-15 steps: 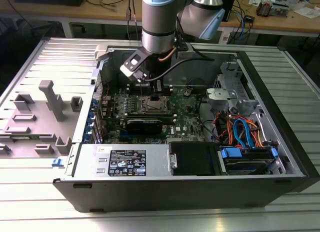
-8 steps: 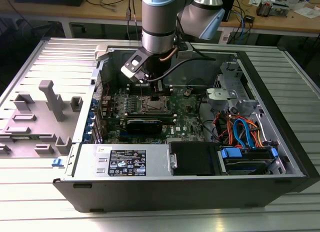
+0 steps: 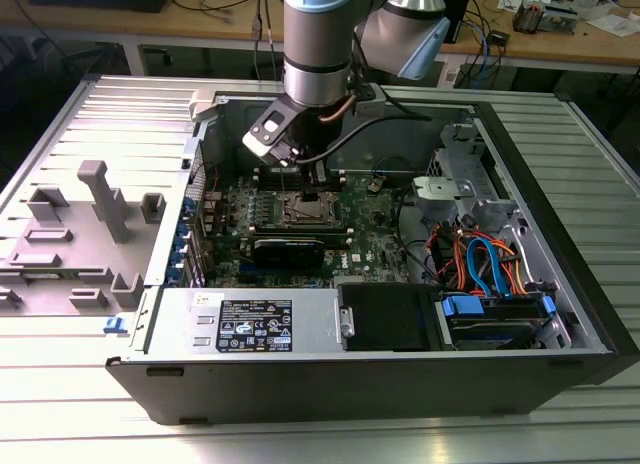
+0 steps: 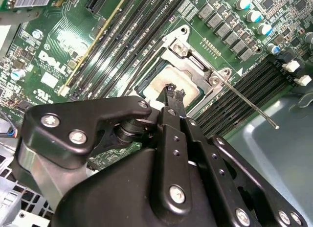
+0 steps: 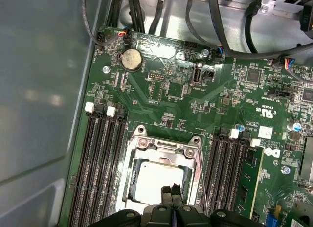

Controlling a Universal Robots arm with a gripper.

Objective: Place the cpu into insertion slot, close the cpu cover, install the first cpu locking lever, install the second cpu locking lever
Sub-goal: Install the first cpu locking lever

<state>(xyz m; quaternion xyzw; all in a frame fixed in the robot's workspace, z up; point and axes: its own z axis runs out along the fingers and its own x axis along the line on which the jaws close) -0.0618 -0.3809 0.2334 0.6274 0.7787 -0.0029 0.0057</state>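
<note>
1. in the exterior view the arm (image 3: 318,44) comes down from the top edge. its wrist stands close to upright above an open computer case (image 3: 560,284), which lies on its side.
2. the gripper (image 3: 316,191) points down into the case, over the middle of the green motherboard (image 3: 375,234). its tip is right above the insertion slot (image 3: 303,211).
3. in both wrist views the gripper (image 5: 170,190) (image 4: 171,92) shows its two black fingertips (image 5: 166,191) pressed against each other, clenched with nothing between them.
4. the clenched tip sits over one edge of the cpu (image 5: 152,180) (image 4: 183,81). whether it touches the metal top or hangs just above it, i cannot tell.
5. the cpu lies flat in the slot, its dull silver top facing up.
6. the cpu cover (image 5: 164,147) (image 4: 188,58) looks laid down around the chip, which shows through its square window.
7. in the second wrist view a thin metal locking lever (image 4: 249,105) runs out from a corner of the cover. it slants across the black memory slots (image 4: 244,92) beside the socket, and its free end reaches out over the grey case wall.
8. in the first wrist view the memory slots (image 5: 100,158) flank the socket on both sides.
9. also there, a round coin battery (image 5: 131,59) sits on the board well apart from the socket, near black cables (image 5: 215,21).
</note>
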